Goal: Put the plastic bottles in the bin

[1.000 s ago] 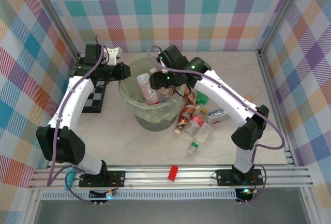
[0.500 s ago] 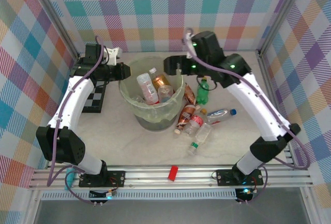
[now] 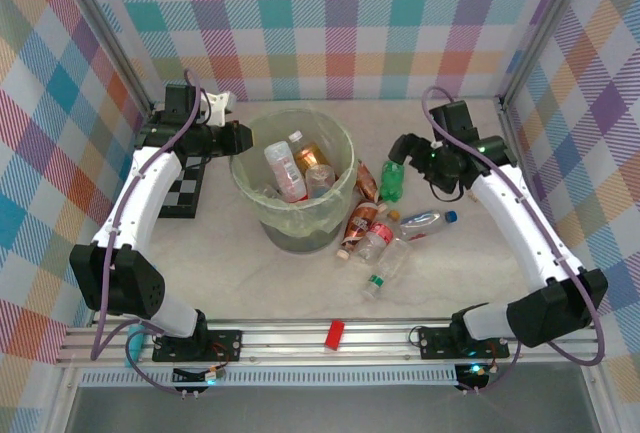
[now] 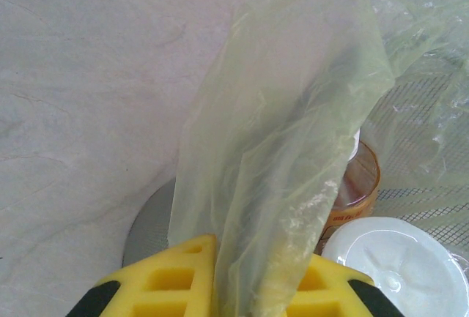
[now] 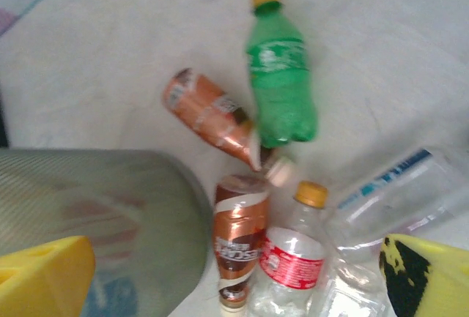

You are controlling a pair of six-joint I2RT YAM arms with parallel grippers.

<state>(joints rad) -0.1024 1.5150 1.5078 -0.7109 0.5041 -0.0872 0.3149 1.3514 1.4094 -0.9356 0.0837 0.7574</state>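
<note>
The bin (image 3: 262, 203) is a pale-green bucket with a thin liner, standing mid-table. It holds a clear pink-labelled bottle (image 3: 283, 173) and a brown bottle (image 3: 318, 159). My left gripper (image 3: 243, 139) is at the bin's left rim, shut on the liner (image 4: 293, 134) between its yellow fingers (image 4: 176, 273). My right gripper (image 3: 398, 149) hangs open and empty above the bottles lying right of the bin. These are a green bottle (image 5: 282, 83), two brown bottles (image 5: 212, 116) (image 5: 240, 240), a clear red-labelled bottle (image 5: 293, 266) and a clear blue-labelled bottle (image 5: 396, 192).
A chessboard (image 3: 182, 193) lies left of the bin under my left arm. A small red block (image 3: 335, 334) sits on the front rail. Another clear bottle with a green cap (image 3: 385, 271) lies nearer the front. Checked walls close in the sides and the back.
My right arm has swung from over the bin out to the right and its jaws have opened wide. A brown bottle now lies in the bin. The left arm has not moved.
</note>
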